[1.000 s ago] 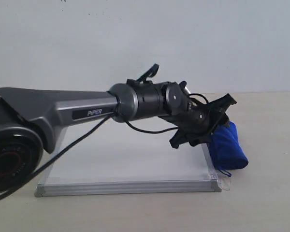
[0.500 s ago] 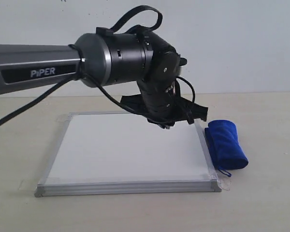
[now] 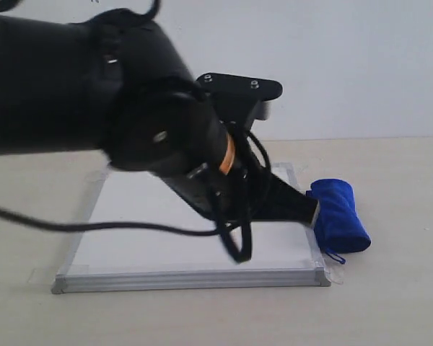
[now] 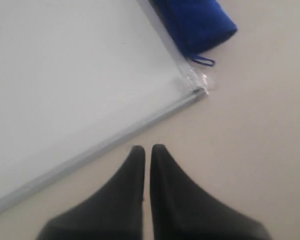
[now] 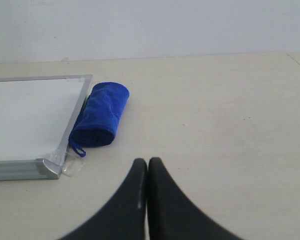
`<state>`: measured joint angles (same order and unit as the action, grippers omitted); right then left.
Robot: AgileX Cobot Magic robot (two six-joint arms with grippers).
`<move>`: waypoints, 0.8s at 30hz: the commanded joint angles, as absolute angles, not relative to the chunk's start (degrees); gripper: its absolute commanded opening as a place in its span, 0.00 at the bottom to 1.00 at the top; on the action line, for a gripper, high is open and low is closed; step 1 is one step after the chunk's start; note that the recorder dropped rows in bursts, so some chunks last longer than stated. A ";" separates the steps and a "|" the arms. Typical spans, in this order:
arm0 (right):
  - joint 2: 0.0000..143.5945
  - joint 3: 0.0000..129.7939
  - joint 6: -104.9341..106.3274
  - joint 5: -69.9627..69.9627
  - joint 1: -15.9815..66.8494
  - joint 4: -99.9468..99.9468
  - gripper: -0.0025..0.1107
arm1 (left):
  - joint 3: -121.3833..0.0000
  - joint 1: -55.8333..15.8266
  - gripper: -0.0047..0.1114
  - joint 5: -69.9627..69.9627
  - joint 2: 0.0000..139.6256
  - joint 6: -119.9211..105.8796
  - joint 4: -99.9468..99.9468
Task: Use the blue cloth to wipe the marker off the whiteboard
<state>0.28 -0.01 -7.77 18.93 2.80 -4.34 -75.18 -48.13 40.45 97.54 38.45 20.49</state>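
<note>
Blue cloth (image 3: 339, 216): a rolled bundle on the table (image 3: 390, 288), lying against the right edge of the whiteboard (image 3: 151, 231), with its long axis running near to far and its loop at the near end. Left gripper (image 4: 147, 147): jaws pressed together, empty, by the board's near-right corner — the cloth lies farther off and to the right. Right gripper (image 5: 147, 160): jaws likewise together, empty — the cloth lies farther off and to the left. The left arm appears nearer.

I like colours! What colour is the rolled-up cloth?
The cloth is royal blue, clearest in the right wrist view.
</note>
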 commanded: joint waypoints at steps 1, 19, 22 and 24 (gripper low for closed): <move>0.00 0.00 -7.74 18.48 2.35 -4.67 0.02 | -60.38 -51.26 0.07 29.64 86.70 40.83 20.11; 0.00 0.00 -7.74 18.48 2.35 -4.67 0.02 | -43.20 -51.93 0.07 26.95 67.59 43.48 27.97; 0.00 0.00 -7.74 18.48 2.35 -4.67 0.02 | -43.20 -51.93 0.07 27.55 67.27 43.48 29.01; 0.00 0.00 -7.74 18.48 2.35 -4.67 0.02 | -43.20 -51.93 0.07 30.38 66.99 43.48 30.01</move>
<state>0.28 -0.01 -7.77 18.93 2.80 -4.34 -43.55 -51.77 27.72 67.69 43.28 28.58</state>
